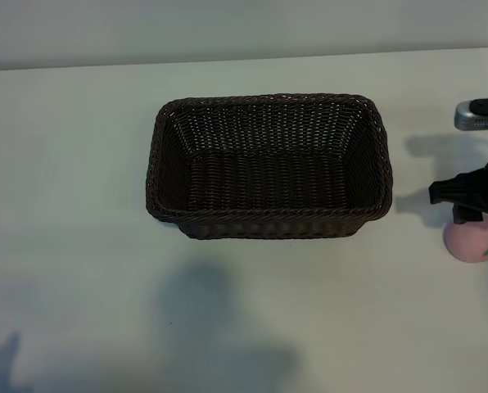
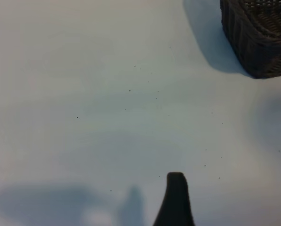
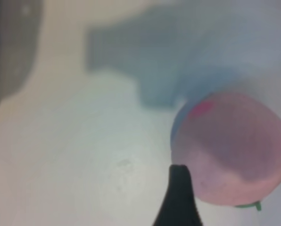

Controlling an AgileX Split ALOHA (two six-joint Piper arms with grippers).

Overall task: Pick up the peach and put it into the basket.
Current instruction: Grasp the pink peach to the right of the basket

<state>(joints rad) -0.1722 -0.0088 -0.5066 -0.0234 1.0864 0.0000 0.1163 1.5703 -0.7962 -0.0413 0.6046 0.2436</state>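
Right gripper [image 1: 467, 211] hangs spread right over the peach [image 1: 473, 239], nothing pinched; basket [image 1: 268, 166] lies well to its left

- Black right gripper [image 1: 472, 205] at the exterior view's right edge: angular matte housing, silver-grey rounded metal part above it.
- Single slim black fingertip [image 3: 179, 197] in the right wrist view, tapering to a blunt rounded end.
- Left gripper: one like black fingertip [image 2: 175, 200], smooth, narrow, no markings visible.
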